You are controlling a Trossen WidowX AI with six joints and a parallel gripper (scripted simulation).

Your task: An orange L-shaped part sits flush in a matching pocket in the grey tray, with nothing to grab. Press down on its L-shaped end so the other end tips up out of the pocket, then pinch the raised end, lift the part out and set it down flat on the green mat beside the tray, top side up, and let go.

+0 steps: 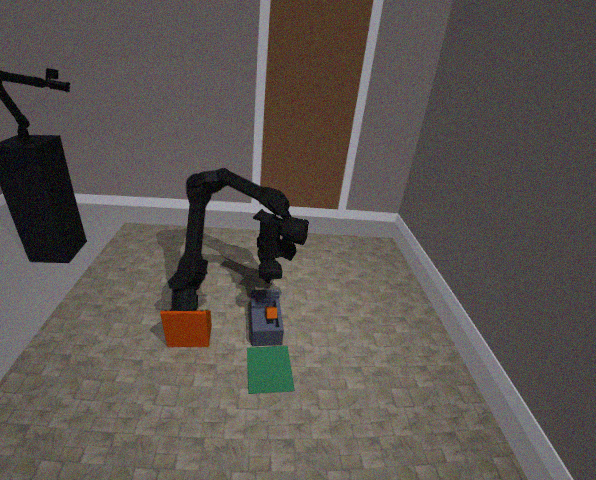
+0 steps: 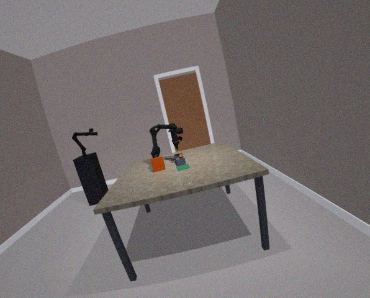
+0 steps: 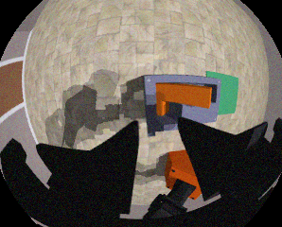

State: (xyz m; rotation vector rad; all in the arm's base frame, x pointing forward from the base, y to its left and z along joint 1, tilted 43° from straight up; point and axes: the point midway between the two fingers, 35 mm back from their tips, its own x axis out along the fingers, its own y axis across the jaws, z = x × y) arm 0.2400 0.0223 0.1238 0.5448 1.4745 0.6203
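Your gripper is hanging in the air just above the far end of the grey tray, pointing straight down, not touching anything. The jaws are parted about halfway with nothing between them; in the wrist view you can see table top through the gap between the two dark fingers.

The orange part is in the tray, but it's not flush: from the top view one end sticks up out of the pocket, and the wrist view shows it as a long orange bar with a short leg at its 9 o'clock end, lying across the pocket. Exactly how steep the tilt is, I can't tell.

The green mat lies right at the tray's 6 o'clock in the top view, edge almost touching the tray. In the wrist view it peeks out at the tray's 3 o'clock.

The orange block at the arm's base sits at the tray's 9 o'clock, well apart from it.
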